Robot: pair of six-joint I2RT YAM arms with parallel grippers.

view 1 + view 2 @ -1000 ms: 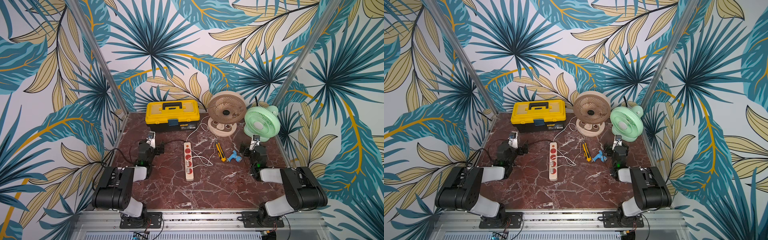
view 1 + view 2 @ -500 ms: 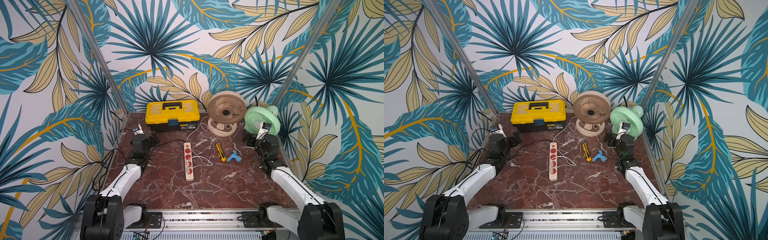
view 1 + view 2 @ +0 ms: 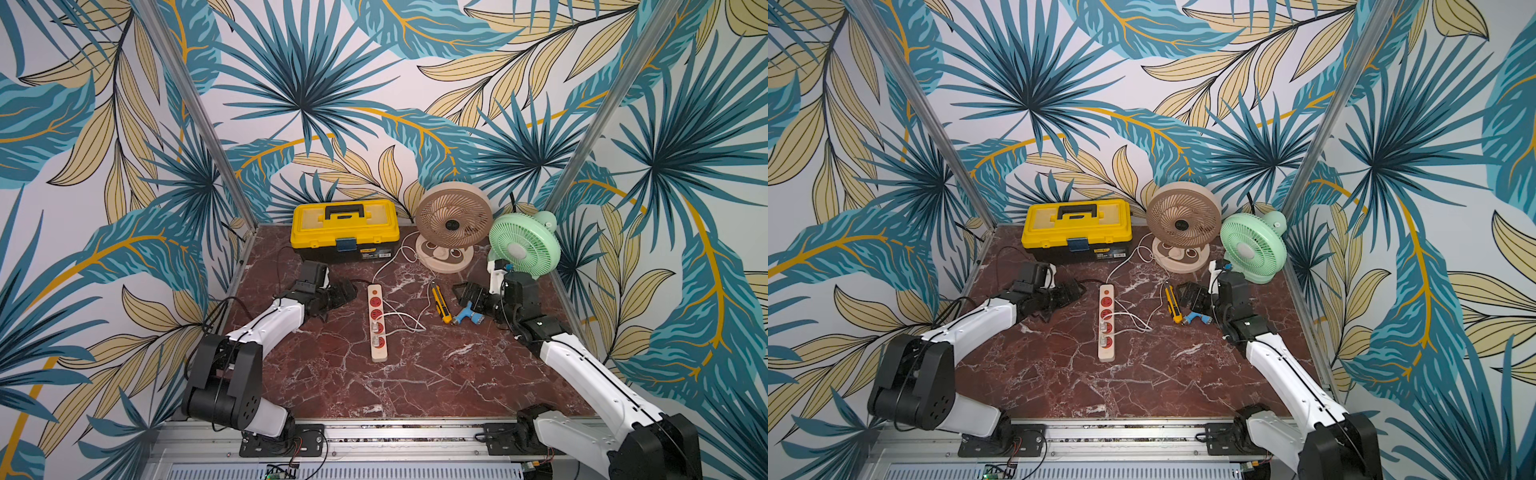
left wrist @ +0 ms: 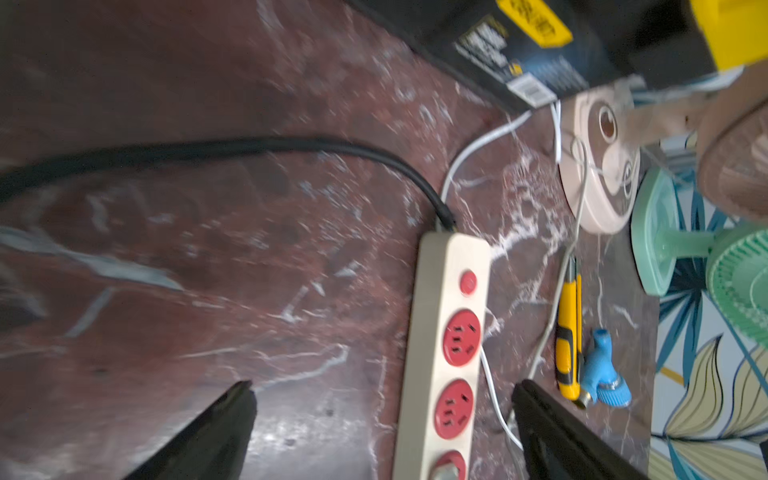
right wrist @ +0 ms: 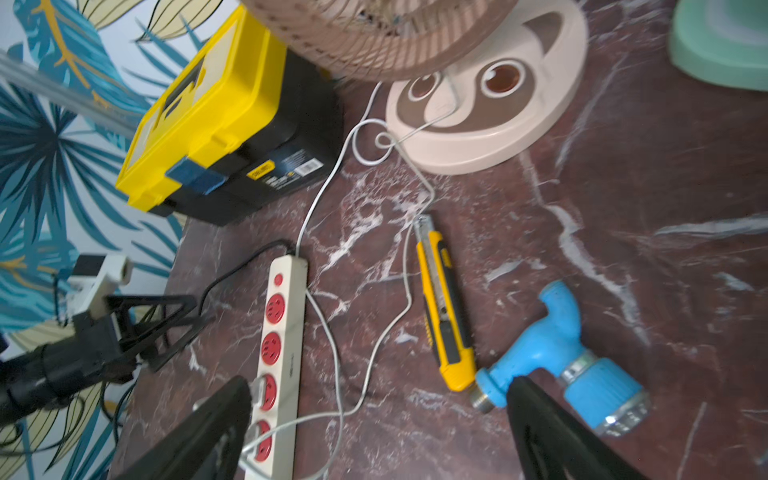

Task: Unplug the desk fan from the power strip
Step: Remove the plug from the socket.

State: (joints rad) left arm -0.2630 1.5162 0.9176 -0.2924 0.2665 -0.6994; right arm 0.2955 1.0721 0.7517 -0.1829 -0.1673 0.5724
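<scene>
Your left gripper (image 3: 347, 293), jaws apart, has the power strip (image 3: 377, 322) just ahead of its tips. Its plugs (image 3: 376, 328) look stiff, so pinch a plug body, not the limp white cord (image 4: 494, 133). The desk fan (image 3: 453, 220) stands beyond your right gripper (image 3: 461, 296), also spread wide and empty.

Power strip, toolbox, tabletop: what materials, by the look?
The power strip looks like matte cream moulded plastic with red socket inserts. The toolbox: yellow-and-black moulded plastic, slight sheen. The tabletop: glossy red-brown marble pattern, white veins; real stone or laminate, cannot tell.
</scene>
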